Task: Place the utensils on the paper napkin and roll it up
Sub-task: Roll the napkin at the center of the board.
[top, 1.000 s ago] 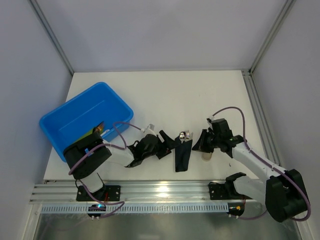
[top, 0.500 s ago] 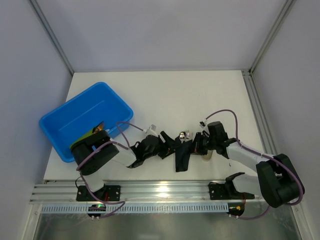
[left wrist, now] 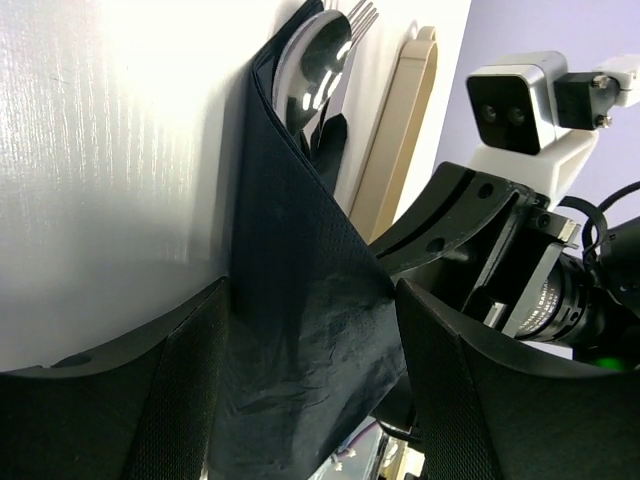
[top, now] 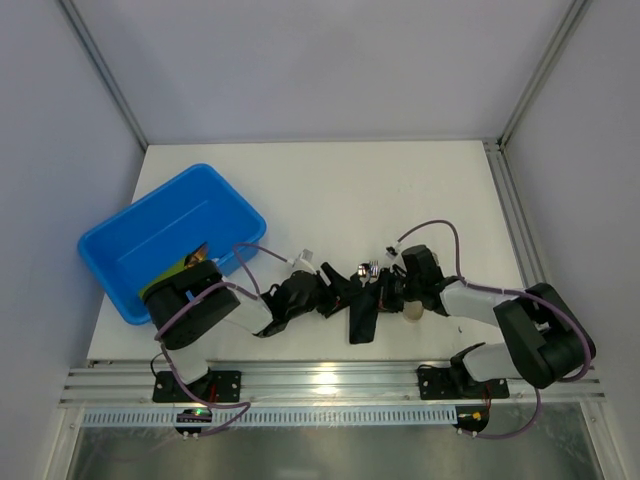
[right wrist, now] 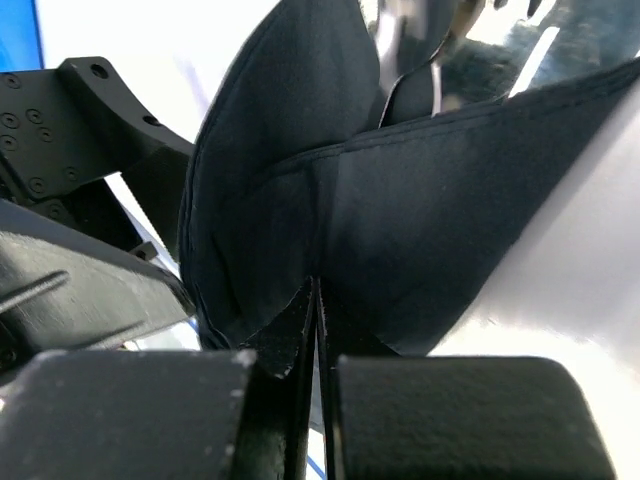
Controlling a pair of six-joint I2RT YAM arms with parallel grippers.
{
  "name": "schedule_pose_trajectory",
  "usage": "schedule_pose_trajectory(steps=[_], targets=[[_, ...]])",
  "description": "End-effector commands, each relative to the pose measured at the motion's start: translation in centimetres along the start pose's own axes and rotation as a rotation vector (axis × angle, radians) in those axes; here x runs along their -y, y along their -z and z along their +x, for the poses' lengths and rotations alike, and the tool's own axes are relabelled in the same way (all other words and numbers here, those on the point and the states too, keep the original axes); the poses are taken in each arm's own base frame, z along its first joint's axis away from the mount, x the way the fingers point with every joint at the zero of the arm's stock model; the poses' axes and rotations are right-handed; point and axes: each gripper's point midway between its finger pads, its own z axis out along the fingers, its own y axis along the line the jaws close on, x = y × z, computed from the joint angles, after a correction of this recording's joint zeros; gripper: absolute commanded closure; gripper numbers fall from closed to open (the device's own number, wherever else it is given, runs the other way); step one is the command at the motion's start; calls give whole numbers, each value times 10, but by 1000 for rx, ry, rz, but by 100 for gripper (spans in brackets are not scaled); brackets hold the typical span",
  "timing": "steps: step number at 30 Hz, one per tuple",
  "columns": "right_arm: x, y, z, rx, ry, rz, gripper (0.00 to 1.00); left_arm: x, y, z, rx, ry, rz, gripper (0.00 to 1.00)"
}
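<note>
The paper napkin lies partly folded near the table's front, black, with the utensils sticking out of its far end. In the left wrist view a spoon bowl and fork tines show above the napkin's raised fold. My left gripper is at the napkin's left side; its jaws stand wide apart with the fold between them. My right gripper is at the napkin's right side. Its fingers are closed on the edge of the napkin.
A thick beige cylinder lies just right of the napkin, under the right arm; it also shows in the left wrist view. A blue tub stands at the left, with a coloured item in its near corner.
My right gripper has moved left from beside the beige cylinder to the napkin's right edge. My left gripper has barely moved, and the napkin looks much the same.
</note>
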Motion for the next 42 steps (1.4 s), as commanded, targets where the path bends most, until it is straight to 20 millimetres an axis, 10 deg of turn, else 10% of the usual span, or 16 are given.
schedule_pose_trajectory(steps=[1,42], targets=[[-10,-8,-10,35,27,-29,96,15,5,-3,18,-7,49,33],[4,-18,-13,91,23,21,96,76,32,17,64,-29,314,41]])
